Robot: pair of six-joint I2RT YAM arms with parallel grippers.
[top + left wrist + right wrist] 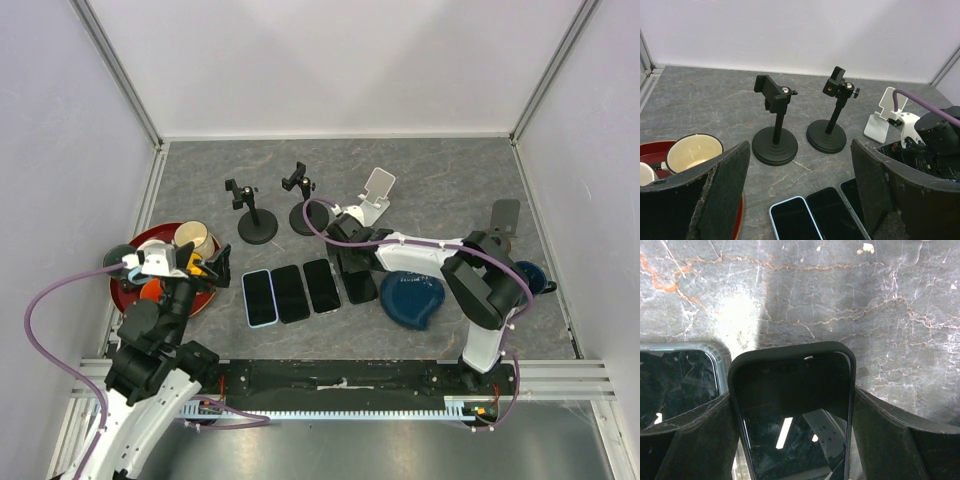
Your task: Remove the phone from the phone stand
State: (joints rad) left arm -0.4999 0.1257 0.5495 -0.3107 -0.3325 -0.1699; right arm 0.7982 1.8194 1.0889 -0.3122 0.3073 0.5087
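red round tray (pixel 652 150): far left; it carries a cream enamel cup (pixel 694 151), empty inside, plus other small ware hidden by the arm.
left gripper (pixel 800 150): hovers at the tray's edge, jaws wide apart, nothing between them. Parked clear of the work, I judge.
left black clamp stand (pixel 775 145): clamp empty.
right black clamp stand (pixel 827 135): clamp empty.
light-blue-cased phone (pixel 259 298): left end of a row lying side by side on the grey marbled table (pixel 840 300).
black-cased phone (pixel 792 405): right end of that row, face up, off every stand.
right gripper (pixel 792 394): straddles this phone, one finger at each long edge. Jaws wide; I cannot tell whether they pinch it or merely flank it. The pose suits lining it up with its neighbours.
white folding stand (pixel 375 195): just beyond, empty, so removal looks all but done.
dark blue shallow dish (pixel 412 297): right of the phones; I see nothing in it.
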